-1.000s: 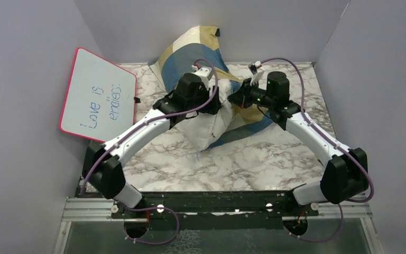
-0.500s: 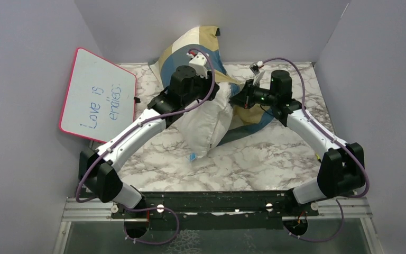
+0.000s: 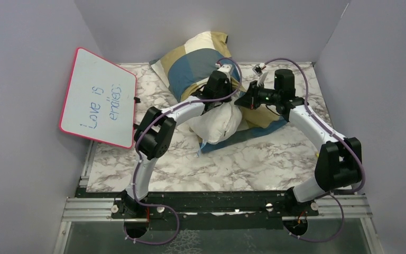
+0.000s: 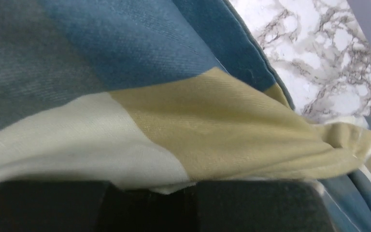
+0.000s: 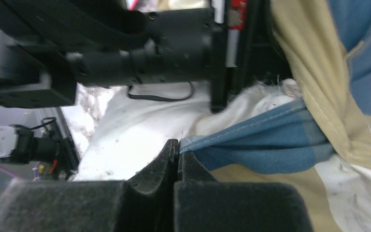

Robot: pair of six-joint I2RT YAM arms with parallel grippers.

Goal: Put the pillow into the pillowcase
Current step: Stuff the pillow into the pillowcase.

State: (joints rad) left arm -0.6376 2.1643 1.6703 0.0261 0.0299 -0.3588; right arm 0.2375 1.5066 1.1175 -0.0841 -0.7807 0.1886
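Observation:
The checked pillowcase [image 3: 198, 63] lies bunched at the back of the table. The white pillow [image 3: 217, 124] sticks out of its near side. My left gripper [image 3: 218, 98] points down at the seam where the two meet. In the left wrist view pillowcase cloth [image 4: 183, 125] fills the picture and covers the fingertips. A cream fold dips between the narrowed jaws of the left gripper [image 4: 174, 188]. My right gripper [image 3: 241, 100] is shut on the pillowcase's blue hem [image 5: 251, 133], held at the right gripper [image 5: 178, 145] tips beside the pillow [image 5: 135, 125].
A pink-rimmed whiteboard [image 3: 99, 98] leans against the left wall. Grey walls close in the marble table [image 3: 254, 159] on three sides. The left arm's black wrist [image 5: 149, 34] hangs close in front of the right gripper.
The left arm folded up at the elbow and its wrist swung right and back onto the pillowcase, its jaws narrowing. The pillow shifted right, uncovering more pillowcase. The right gripper kept its hold.

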